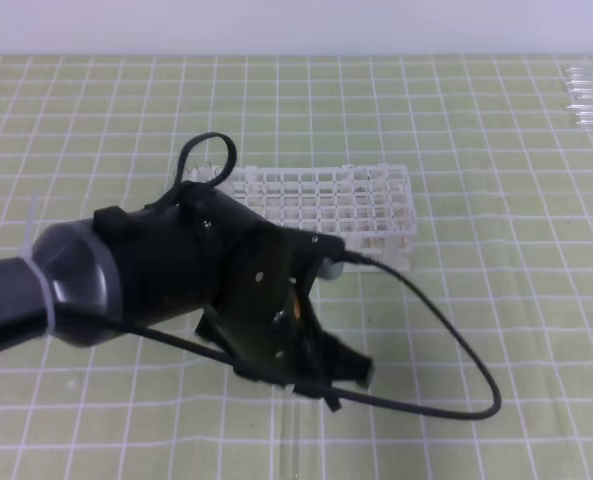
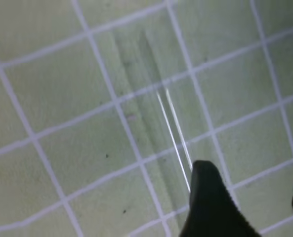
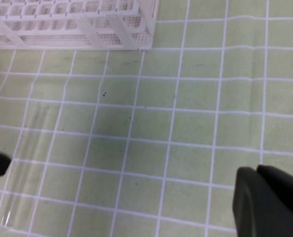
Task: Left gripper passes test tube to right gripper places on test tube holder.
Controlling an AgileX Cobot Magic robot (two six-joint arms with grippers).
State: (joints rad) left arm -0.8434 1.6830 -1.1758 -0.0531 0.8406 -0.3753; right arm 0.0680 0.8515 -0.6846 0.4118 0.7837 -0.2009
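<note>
green checked cloth is covering the table, with the tube [image 2: 173, 131] lying flat just ahead of the left gripper [image 1: 331, 372], whose jaws are standing apart around nothing. the right gripper [image 3: 265, 197] is sitting shut, beyond the tube's far side, with the holder [image 1: 336, 205] behind. judging the pickup, the jaws should be straddling the tube squarely, then closing gently on the glass.

You see a table [image 1: 536, 330] covered by a pale green mat with a white grid. On it stands the white test tube holder [image 1: 326, 205]; a clear test tube [image 3: 22, 163] lies flat nearer you. At the far right edge lie what may be more tubes [image 1: 588, 95], blurred.
</note>
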